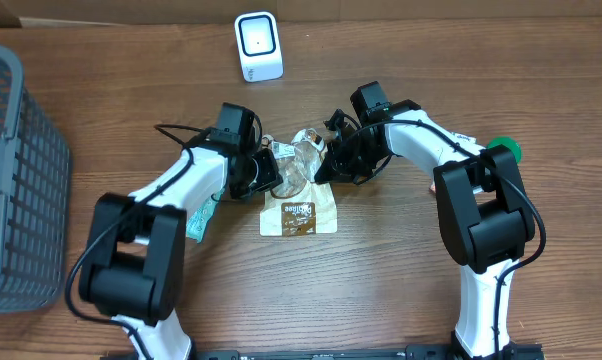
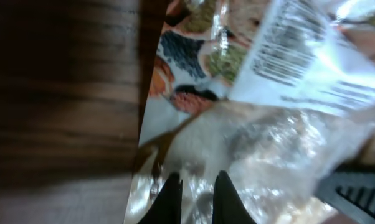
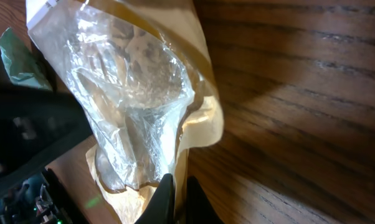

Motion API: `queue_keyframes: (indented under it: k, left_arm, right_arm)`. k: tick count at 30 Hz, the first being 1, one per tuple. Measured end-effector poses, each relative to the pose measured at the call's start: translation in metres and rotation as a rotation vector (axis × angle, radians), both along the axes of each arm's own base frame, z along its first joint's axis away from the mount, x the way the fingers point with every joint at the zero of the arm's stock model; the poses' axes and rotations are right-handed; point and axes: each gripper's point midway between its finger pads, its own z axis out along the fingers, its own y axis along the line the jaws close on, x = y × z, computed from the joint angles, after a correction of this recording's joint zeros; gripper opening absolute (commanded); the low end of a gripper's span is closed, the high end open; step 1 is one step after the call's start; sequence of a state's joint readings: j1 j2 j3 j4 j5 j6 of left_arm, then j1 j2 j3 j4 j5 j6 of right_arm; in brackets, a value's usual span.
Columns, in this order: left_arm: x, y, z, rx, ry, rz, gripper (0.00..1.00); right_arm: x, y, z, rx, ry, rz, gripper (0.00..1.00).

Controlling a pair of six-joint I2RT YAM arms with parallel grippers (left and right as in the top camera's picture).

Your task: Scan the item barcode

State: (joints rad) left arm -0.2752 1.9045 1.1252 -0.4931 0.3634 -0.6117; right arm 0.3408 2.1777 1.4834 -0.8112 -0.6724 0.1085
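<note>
Left gripper (image 2: 197, 198) pinches the bag (image 1: 303, 155) by its clear film, right gripper (image 3: 178, 200) nips the paper edge; bag held between them, scanner (image 1: 258, 46) well apart.

Two arms seen from above: white shells, black joint housings. The left arm (image 1: 166, 187) fills the frame's lower left, the right arm (image 1: 433, 140) its right; thin black cables (image 1: 169, 130) run along both.

I see a dark wood-grain bench (image 1: 381, 290). On it stand a white scanner (image 1: 258, 46) at the far edge and a grey mesh basket (image 1: 21, 200) at the left. A brown pouch (image 1: 299, 212) lies flat mid-bench, a teal packet (image 1: 199, 222) lies left of it, and a green object (image 1: 505, 150) sits at the right.
</note>
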Motion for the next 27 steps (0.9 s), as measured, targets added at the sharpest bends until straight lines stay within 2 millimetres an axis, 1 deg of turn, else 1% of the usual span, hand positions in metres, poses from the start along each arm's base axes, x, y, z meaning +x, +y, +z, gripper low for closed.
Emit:
queue_keyframes:
  k: [2, 5, 6, 7, 8, 9, 10, 12, 18, 26, 27]
  left_arm:
    - [0.0, -0.001, -0.005, -0.004, 0.007, -0.002, 0.04]
    - [0.0, -0.001, -0.004, -0.006, 0.005, -0.003, 0.04]
    - [0.0, -0.001, -0.004, -0.006, 0.006, -0.003, 0.04]
    - [0.0, -0.001, -0.004, -0.006, 0.006, -0.003, 0.04]
    - [0.0, -0.001, -0.004, -0.006, 0.006, -0.003, 0.04]
    - [0.0, -0.001, -0.005, -0.006, 0.008, -0.003, 0.04]
    - [0.0, -0.002, -0.007, -0.007, 0.012, -0.004, 0.04]
    - [-0.001, -0.004, -0.009, -0.018, 0.021, -0.007, 0.04]
    - [-0.002, -0.007, -0.01, -0.046, 0.031, -0.013, 0.04]
    - [-0.003, -0.009, -0.01, -0.054, 0.035, -0.016, 0.04]
    - [-0.003, -0.009, -0.01, -0.055, 0.035, -0.016, 0.04]
  right_arm:
    - [0.0, 0.0, 0.0, 0.0, 0.0, 0.0, 0.04]
    - [0.0, 0.0, 0.0, -0.001, 0.001, 0.0, 0.04]
    - [-0.001, 0.0, 0.0, -0.001, 0.003, 0.0, 0.12]
    - [-0.001, -0.001, 0.0, -0.003, 0.011, -0.004, 0.25]
    - [-0.002, -0.001, 0.0, -0.003, 0.01, 0.0, 0.4]
    - [-0.003, -0.001, 0.0, -0.005, 0.016, -0.003, 0.52]
    - [-0.003, -0.001, -0.001, -0.007, 0.016, -0.001, 0.57]
    - [-0.004, 0.0, 0.001, 0.001, 0.02, -0.001, 0.59]
    - [-0.005, 0.003, 0.0, 0.024, 0.031, -0.03, 0.58]
    - [-0.024, 0.014, 0.001, 0.157, 0.093, -0.046, 0.58]
    - [-0.025, 0.016, 0.001, 0.172, 0.103, -0.054, 0.56]
